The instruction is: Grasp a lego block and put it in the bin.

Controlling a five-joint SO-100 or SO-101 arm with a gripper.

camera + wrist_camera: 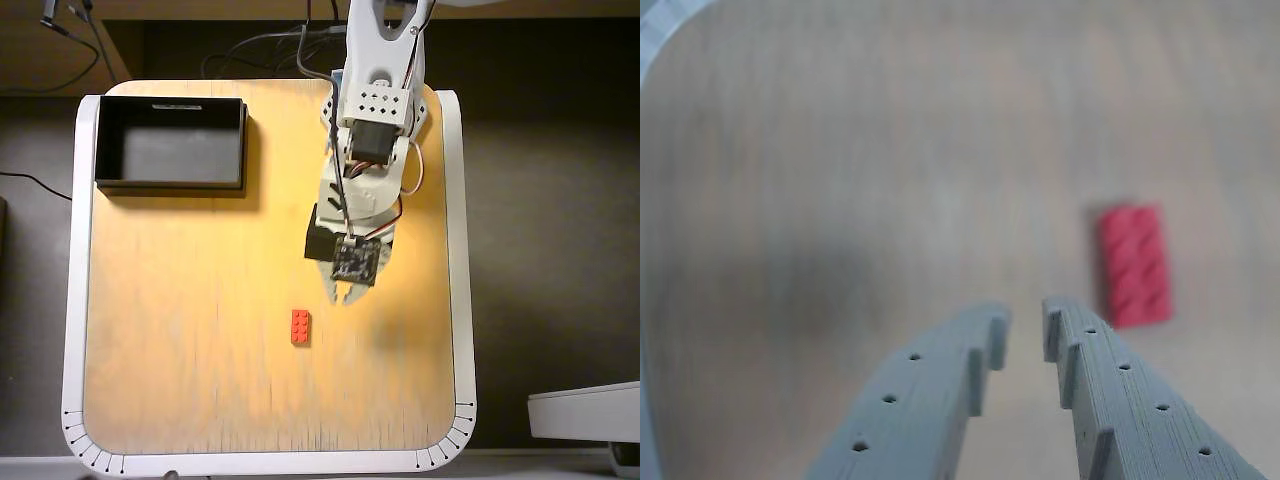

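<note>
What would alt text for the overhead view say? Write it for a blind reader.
A white robot arm reaches down the wooden table, its gripper hovering just above and right of a red lego block. An empty black bin sits at the upper left.

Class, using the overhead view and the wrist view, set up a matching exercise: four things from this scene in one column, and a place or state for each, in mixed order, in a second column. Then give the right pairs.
Things:
1. lego block
2. bin
3. gripper
4. table

Places or states:
A. empty, at the upper left of the overhead view
B. pale wood with a white rim
C. lying flat on the wood, right of the fingertips in the wrist view
D. above the wood, holding nothing, a narrow gap between the fingers

Pairs: 1-C, 2-A, 3-D, 4-B
</note>
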